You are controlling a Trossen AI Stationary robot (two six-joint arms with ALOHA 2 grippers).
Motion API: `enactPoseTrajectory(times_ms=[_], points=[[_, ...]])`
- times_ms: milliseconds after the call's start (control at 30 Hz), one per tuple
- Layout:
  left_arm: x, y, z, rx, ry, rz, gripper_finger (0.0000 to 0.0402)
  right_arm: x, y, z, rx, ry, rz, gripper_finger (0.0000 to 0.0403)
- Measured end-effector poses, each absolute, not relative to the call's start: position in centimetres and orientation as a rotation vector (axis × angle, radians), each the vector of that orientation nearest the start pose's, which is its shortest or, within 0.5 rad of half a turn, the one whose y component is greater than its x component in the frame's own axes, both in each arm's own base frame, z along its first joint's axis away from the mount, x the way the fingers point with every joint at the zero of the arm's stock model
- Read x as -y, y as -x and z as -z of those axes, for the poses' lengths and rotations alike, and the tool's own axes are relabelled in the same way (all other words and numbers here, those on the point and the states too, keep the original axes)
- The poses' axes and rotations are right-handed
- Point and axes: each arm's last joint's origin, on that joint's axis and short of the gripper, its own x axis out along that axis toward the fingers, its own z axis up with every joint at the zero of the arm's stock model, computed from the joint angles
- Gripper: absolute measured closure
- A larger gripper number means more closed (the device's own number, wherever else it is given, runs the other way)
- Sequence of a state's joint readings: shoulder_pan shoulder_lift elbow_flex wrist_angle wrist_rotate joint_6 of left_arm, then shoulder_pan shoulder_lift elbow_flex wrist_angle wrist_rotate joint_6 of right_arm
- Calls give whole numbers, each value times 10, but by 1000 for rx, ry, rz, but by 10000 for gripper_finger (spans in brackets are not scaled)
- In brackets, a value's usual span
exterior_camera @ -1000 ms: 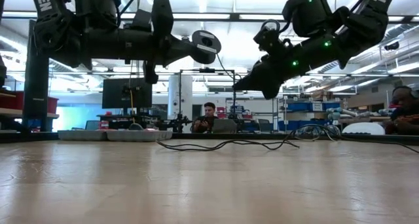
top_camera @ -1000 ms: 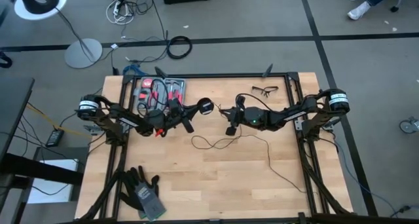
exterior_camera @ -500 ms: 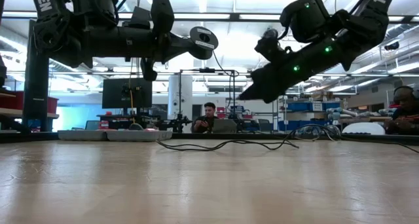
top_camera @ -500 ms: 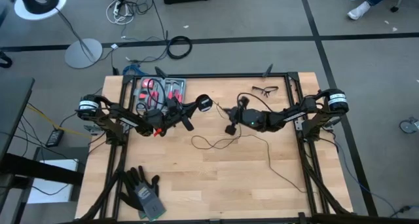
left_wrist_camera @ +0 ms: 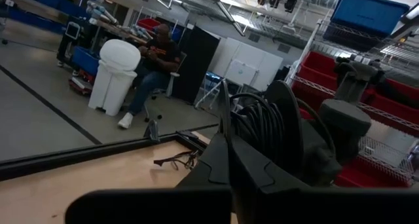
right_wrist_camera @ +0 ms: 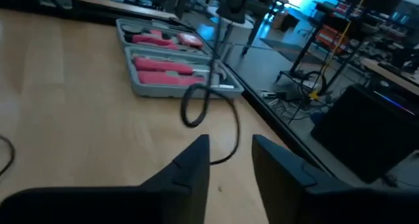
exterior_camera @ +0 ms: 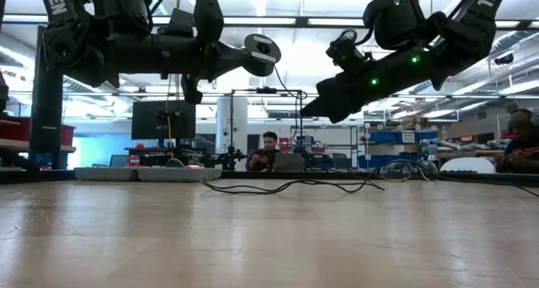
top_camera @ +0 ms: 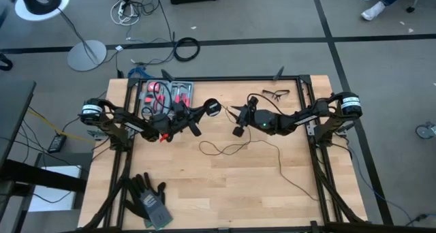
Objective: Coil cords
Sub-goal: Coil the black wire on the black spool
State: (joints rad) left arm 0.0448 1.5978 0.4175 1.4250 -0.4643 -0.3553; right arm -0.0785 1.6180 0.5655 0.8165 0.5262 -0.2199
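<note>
The left hand (top_camera: pixel 204 112) is closed on the cord's puck (top_camera: pixel 212 108), held above the bench (top_camera: pixel 225 185). The right hand (right_wrist_camera: pixel 230 160) is parted and empty. The cord (top_camera: pixel 238 148) trails over the bench. The right wrist view shows red tools in the grey tray (right_wrist_camera: pixel 171 65)

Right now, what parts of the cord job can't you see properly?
- Left fingers: cut off by the bottom edge of the left wrist view; the puck and coiled cord cover them elsewhere.
- Whether the right fingers touch the cord: too thin in the high view.
- The cord's far end: lost against the table frame, high view.
</note>
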Motion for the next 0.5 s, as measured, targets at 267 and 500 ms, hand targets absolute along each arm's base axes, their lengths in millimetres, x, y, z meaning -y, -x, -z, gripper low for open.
enactPoseTrajectory(times_ms=[267, 500], points=[[-25, -266, -186, 332, 415, -447, 401, 44, -296, -167, -237, 256, 460, 268], [-25, -266, -186, 333, 420, -441, 401, 52, -295, -167, -242, 254, 496, 334]])
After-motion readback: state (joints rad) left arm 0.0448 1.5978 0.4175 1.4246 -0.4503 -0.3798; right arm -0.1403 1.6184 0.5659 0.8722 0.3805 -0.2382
